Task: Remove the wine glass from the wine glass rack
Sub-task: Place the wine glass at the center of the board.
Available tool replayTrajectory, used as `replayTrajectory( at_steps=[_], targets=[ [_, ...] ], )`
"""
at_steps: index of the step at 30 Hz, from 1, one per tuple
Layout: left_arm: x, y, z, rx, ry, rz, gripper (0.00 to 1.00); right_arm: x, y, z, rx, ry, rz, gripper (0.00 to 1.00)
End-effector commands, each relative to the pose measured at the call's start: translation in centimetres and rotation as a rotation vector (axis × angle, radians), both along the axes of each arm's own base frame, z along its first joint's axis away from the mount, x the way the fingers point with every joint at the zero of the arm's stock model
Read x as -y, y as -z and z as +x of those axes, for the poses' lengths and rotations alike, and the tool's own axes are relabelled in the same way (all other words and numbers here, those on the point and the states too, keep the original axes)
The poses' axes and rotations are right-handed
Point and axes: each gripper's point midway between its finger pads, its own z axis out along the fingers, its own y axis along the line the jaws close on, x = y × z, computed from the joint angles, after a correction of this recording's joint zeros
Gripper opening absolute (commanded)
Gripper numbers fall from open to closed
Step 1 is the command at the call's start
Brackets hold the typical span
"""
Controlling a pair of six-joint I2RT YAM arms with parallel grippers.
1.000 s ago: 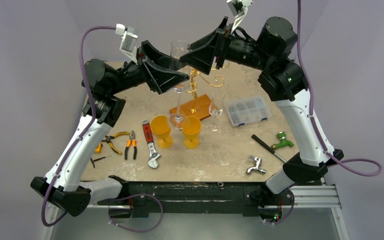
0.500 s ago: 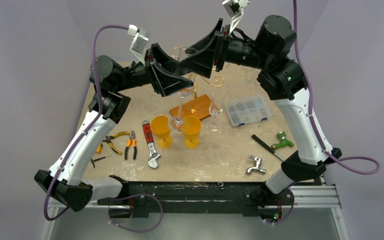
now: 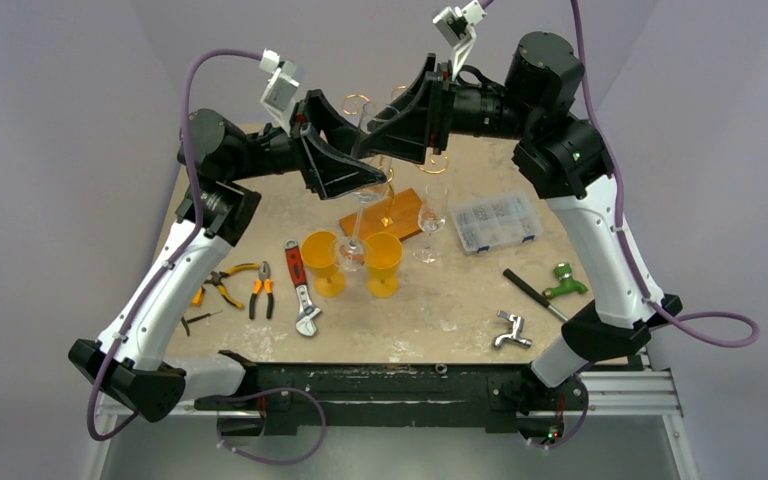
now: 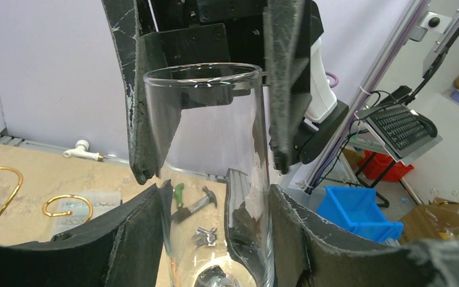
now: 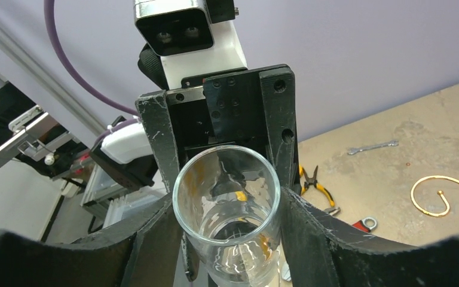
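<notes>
Top external view: my two arms meet high over the far middle of the worktop (image 3: 440, 300). My left pincer (image 4: 215, 194) is clenched on the bowl of one wine glass (image 4: 209, 131), likely so its stem hangs straight, just left of the golden wine glass rack (image 3: 400, 210). My right pincer (image 5: 226, 197) brackets the rim from opposite, perhaps to steady it; whether it grips, I cannot tell. A second wine glass (image 3: 432, 215) stands right of the rack's base; two yellow goblets (image 3: 322, 258) stand nearer.
</notes>
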Motion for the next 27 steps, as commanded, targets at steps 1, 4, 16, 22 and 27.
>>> replayTrajectory(
  at_steps=[1,4,16,22,27],
  targets=[
    [-0.4,-2.5,-1.4,0.105,0.017,-0.039,0.0,0.0,-0.4,-1.2,0.021,-0.058,0.003,0.55],
    [-0.5,-2.6,-1.5,0.106,0.019,-0.039,0.0,0.1,-0.4,-1.2,0.026,-0.051,0.003,0.51],
    [-0.2,-2.6,-1.5,0.095,0.03,-0.036,0.0,-0.3,0.2,-1.5,0.007,-0.073,-0.007,0.63],
    [0.0,-2.7,-1.4,0.091,0.031,-0.04,0.0,-0.7,0.1,-1.4,-0.001,-0.067,0.003,0.59],
    [0.1,-2.7,-1.4,0.089,0.034,-0.038,0.0,-1.1,0.5,-1.4,-0.01,-0.073,-0.004,0.45]
  ],
)
